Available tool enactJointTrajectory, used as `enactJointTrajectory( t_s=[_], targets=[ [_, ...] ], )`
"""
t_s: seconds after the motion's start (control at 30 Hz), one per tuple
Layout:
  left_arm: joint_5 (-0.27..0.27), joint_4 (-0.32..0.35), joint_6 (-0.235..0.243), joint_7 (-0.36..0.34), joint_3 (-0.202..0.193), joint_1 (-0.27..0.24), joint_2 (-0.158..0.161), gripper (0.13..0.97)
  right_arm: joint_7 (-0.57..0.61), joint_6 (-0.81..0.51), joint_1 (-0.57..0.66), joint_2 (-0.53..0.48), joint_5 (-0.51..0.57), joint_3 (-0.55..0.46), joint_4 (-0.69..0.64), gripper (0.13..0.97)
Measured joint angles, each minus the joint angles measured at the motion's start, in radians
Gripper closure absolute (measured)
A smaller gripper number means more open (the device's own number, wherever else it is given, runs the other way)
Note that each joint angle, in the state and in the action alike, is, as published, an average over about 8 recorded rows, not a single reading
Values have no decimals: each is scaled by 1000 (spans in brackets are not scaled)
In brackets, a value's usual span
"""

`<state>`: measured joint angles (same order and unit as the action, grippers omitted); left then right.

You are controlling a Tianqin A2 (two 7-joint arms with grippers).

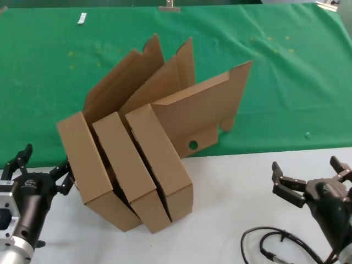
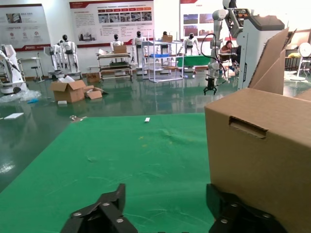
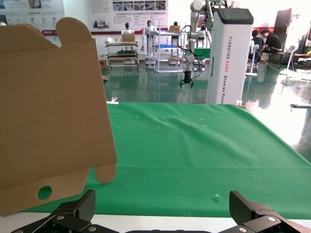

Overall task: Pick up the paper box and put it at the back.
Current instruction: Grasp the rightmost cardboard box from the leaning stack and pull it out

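Starting at your 9 o'clock, the left gripper [image 1: 37, 165] sits spread wide, holding nothing, one black finger just beside the leftmost paper box [image 1: 93, 170]. Three matte brown cardboard mailers lean together at centre, flap lids raised over the green cloth [image 1: 286, 71], a round hole in the rightmost wall. At your 3 o'clock, the right gripper [image 1: 308, 176] gapes empty over smooth white tabletop [image 1: 231, 187].

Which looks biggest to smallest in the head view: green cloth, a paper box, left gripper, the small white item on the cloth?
1. green cloth
2. paper box, leftmost of three look-alikes standing side by side, flaps up
3. left gripper, open; the nearest of the four, so it may look oversized
4. small white item, far back, so it may look undersized
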<state>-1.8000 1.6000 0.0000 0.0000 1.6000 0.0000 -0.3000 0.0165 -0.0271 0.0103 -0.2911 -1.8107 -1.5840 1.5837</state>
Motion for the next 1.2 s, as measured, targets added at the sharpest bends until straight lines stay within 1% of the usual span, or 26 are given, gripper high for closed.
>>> enactJointTrajectory(
  t_s=[0.17, 0.2, 0.3, 0.47, 0.6, 0.73, 0.83, 0.9, 0.97, 1.1, 1.2],
  targets=[
    [0, 0, 0, 0, 0, 0, 0, 550, 0, 0, 0, 0, 0, 0, 0, 129],
    [0, 0, 0, 0, 0, 0, 0, 550, 0, -1, 0, 0, 0, 0, 0, 129],
    [0, 0, 0, 0, 0, 0, 0, 624, 3, -13, -1, 2, -1, 5, -1, 129],
    [0, 0, 0, 0, 0, 0, 0, 747, 42, -77, 6, 14, -14, 36, -15, 129],
    [0, 0, 0, 0, 0, 0, 0, 747, 131, -174, 38, 30, -50, 95, -57, 129],
    [0, 0, 0, 0, 0, 0, 0, 813, 261, -312, 110, 29, -116, 162, -145, 129],
    [0, 0, 0, 0, 0, 0, 0, 862, 375, -436, 183, -11, -200, 174, -239, 129],
    [0, 0, 0, 0, 0, 0, 0, 879, 458, -526, 234, -61, -275, 145, -309, 129],
    [0, 0, 0, 0, 0, 0, 0, 895, 543, -616, 285, -124, -356, 87, -381, 129],
    [0, 0, 0, 0, 0, 0, 0, 928, 696, -800, 389, -253, -507, -81, -522, 129],
    [0, 0, 0, 0, 0, 0, 0, 945, 771, -934, 475, -324, -587, -217, -625, 129]
  ],
)
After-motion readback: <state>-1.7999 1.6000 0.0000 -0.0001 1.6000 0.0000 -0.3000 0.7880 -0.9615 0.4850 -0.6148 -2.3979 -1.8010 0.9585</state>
